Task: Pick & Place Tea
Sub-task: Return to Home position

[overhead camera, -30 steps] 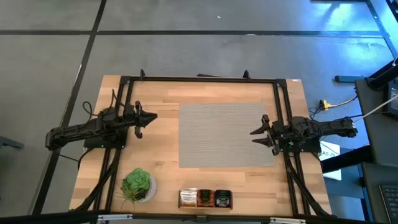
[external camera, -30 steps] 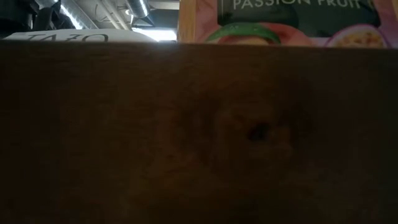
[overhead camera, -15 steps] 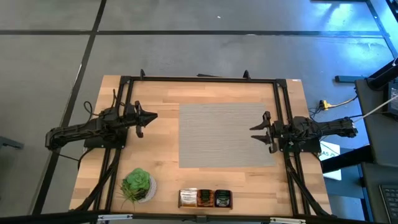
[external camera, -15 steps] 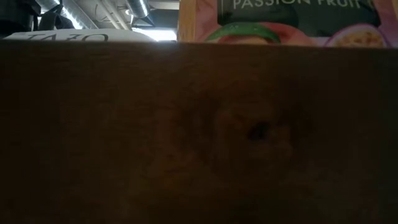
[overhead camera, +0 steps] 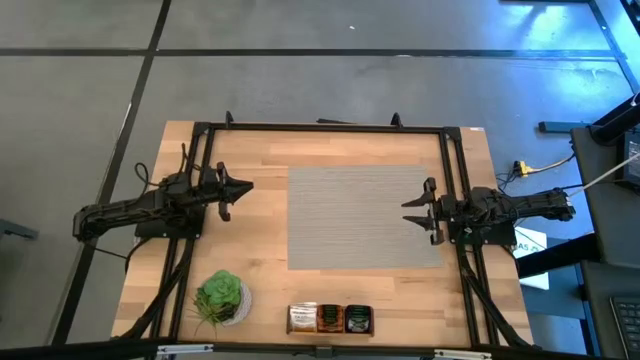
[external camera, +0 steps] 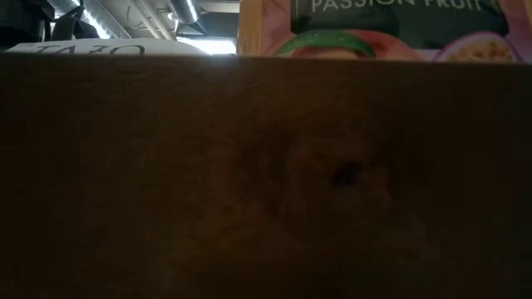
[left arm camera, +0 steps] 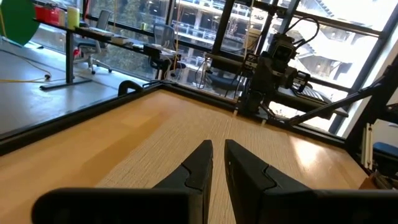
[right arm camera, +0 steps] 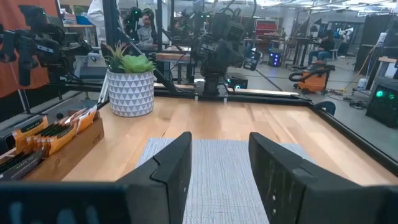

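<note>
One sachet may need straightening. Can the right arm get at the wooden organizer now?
Probably yes: only mat and bare table lie between the open right gripper and the wooden organizer; the plant stands beyond it.

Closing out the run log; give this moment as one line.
left hand shut, beside mat | right hand open, over mat edge | tea sachets in wooden organizer

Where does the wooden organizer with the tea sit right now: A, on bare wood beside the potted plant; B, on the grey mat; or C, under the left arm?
A: the wooden organizer stands on bare wood beside the potted plant, clear of the grey mat.
</note>
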